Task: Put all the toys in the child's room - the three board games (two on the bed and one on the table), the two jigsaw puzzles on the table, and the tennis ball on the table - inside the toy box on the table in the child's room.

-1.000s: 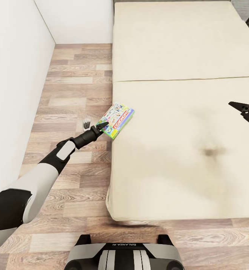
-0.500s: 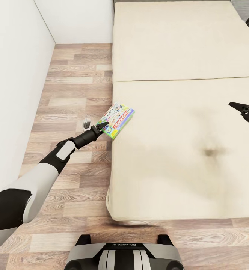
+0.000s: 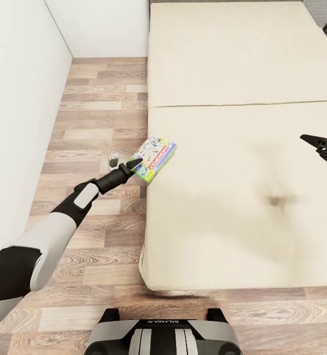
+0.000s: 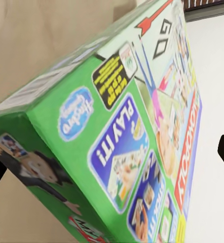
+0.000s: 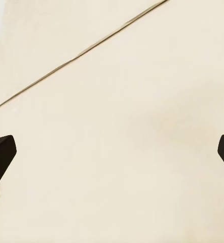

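Note:
The white-and-green Monopoly box (image 3: 153, 158) lies at the left edge of the cream bed (image 3: 242, 197), one corner jutting over the wood floor. My left gripper (image 3: 131, 165) is at that overhanging corner. In the left wrist view the box (image 4: 127, 142) lies between the spread fingers of my left gripper (image 4: 111, 162), which is open. Over the right side of the mattress, my right gripper (image 3: 312, 140) hangs open. In the right wrist view it (image 5: 113, 152) has nothing but bare mattress between its fingers. The other toys, the table and the toy box are out of view.
A white wall (image 3: 15, 123) runs along the left, leaving a strip of plank floor (image 3: 99, 98) between it and the bed. A small pale object (image 3: 114, 158) sits on the floor by my left gripper; I cannot tell what it is. My base (image 3: 161, 335) stands at the bed's foot.
My left arm has shifted slightly at the box's corner, and the small pale object on the floor looks brighter. The box and my right gripper have not moved.

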Controlling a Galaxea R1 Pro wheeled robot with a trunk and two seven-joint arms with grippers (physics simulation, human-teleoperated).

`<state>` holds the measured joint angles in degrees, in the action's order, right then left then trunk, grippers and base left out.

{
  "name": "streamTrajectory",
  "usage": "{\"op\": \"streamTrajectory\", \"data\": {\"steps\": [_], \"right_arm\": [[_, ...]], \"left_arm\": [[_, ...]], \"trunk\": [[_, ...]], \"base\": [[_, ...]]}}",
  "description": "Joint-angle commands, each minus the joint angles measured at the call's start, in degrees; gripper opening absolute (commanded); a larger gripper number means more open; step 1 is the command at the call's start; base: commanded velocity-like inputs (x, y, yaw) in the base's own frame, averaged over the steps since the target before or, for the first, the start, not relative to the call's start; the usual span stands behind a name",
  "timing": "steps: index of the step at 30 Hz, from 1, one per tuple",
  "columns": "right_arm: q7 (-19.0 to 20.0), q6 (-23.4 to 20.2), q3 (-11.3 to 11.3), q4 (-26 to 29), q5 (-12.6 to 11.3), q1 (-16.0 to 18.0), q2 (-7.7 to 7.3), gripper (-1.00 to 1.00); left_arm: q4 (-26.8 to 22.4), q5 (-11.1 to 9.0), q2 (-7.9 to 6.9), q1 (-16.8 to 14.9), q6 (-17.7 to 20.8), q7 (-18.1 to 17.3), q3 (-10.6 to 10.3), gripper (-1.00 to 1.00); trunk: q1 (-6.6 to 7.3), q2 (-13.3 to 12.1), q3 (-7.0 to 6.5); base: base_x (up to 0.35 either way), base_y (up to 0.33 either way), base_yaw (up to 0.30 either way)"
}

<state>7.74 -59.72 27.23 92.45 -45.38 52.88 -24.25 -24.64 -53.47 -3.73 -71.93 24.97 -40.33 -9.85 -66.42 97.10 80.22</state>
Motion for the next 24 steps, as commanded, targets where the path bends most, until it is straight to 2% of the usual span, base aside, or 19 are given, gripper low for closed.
{"op": "streamTrajectory", "data": {"steps": [1,10,11,24], "right_arm": [[0.60,-0.28,0.08,0.01,0.55,0.05,0.00,1.00],[0.67,-0.28,0.14,0.01,0.55,0.04,0.00,1.00],[0.67,-0.28,0.13,0.01,0.55,0.04,0.00,1.00],[0.72,-0.28,0.10,0.01,0.55,0.03,0.06,1.00]], "left_arm": [[0.00,-0.60,-0.05,-0.03,0.43,0.00,-0.26,1.00],[0.08,-0.59,-0.02,-0.72,0.43,0.00,-0.32,1.00],[0.09,-0.59,-0.01,-0.78,0.43,0.00,-0.33,-1.00],[0.12,-0.66,0.16,-0.93,0.43,-0.08,-0.34,-1.00]], "trunk": [[0.00,0.01,0.02],[0.00,0.01,0.02],[0.00,0.01,0.02],[0.00,0.01,0.02]], "base": [[0.000,0.000,0.000],[0.000,0.000,0.000],[0.000,0.000,0.000],[0.000,0.000,0.000]]}}
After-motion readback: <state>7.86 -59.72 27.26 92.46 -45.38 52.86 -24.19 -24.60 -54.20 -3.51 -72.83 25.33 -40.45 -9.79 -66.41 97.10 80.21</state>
